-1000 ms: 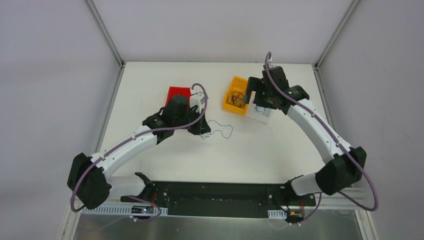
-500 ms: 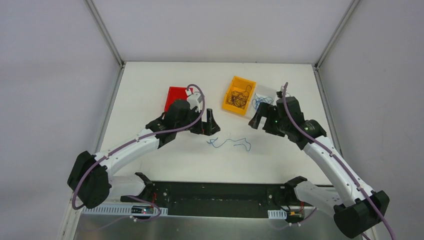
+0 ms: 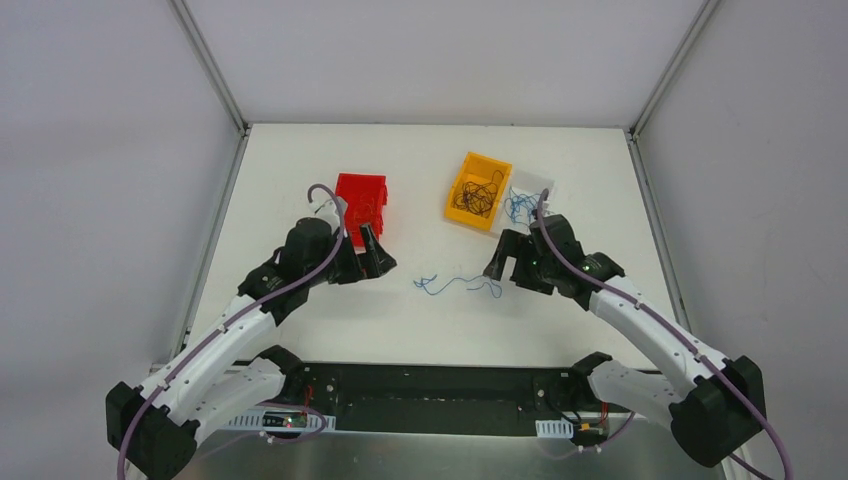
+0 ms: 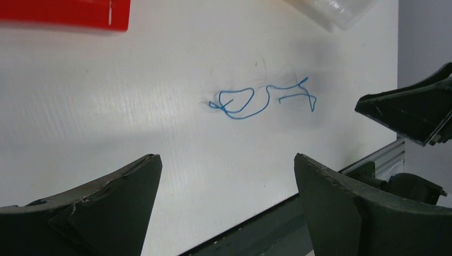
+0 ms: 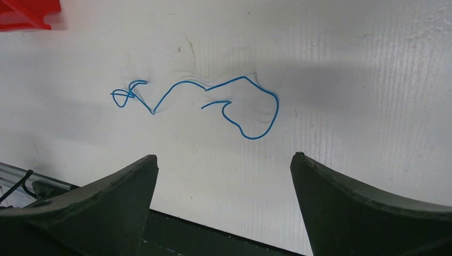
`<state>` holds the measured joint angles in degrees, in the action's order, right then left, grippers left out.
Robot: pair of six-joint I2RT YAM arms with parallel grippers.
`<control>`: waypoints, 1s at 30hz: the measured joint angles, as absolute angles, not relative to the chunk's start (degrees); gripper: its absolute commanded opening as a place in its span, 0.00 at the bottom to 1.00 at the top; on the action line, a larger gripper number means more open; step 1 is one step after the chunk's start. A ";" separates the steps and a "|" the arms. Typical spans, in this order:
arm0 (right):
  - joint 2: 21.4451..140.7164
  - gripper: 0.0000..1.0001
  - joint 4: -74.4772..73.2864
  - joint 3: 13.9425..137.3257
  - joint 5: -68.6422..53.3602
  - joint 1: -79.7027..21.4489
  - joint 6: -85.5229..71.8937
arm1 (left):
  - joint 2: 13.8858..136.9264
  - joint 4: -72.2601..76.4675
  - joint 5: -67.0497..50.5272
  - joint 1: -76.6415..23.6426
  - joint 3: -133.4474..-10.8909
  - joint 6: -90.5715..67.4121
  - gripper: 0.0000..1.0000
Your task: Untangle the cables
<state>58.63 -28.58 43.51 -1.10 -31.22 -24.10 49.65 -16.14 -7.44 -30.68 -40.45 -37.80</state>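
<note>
white table (image 3: 300, 160) | grey walls (image 3: 100, 150) | blue cable (image 5: 213, 101) lying loose | left claw (image 4: 226, 158) wide | right claw (image 5: 224, 156) wide

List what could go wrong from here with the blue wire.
The thin blue curly wire lies flat on the white table; the open right end effector could slip over it and grab nothing.
One end is crossed into a small loop; pulling might tighten it.
The open left end effector faces the same wire, so the two could collide.
</note>
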 measured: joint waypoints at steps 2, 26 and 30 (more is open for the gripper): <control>59.68 0.99 -27.00 42.28 -1.85 -31.22 -24.47 | 47.99 -17.67 -8.45 -30.68 -38.20 -39.00 0.99; 75.31 0.99 -1.54 33.17 -14.55 -32.34 -29.69 | 56.29 -20.86 -15.14 -29.50 -35.75 -45.01 0.99; 78.67 0.99 -3.86 36.69 -10.39 -36.53 -30.87 | 58.78 -20.47 -15.18 -29.50 -35.73 -44.82 0.99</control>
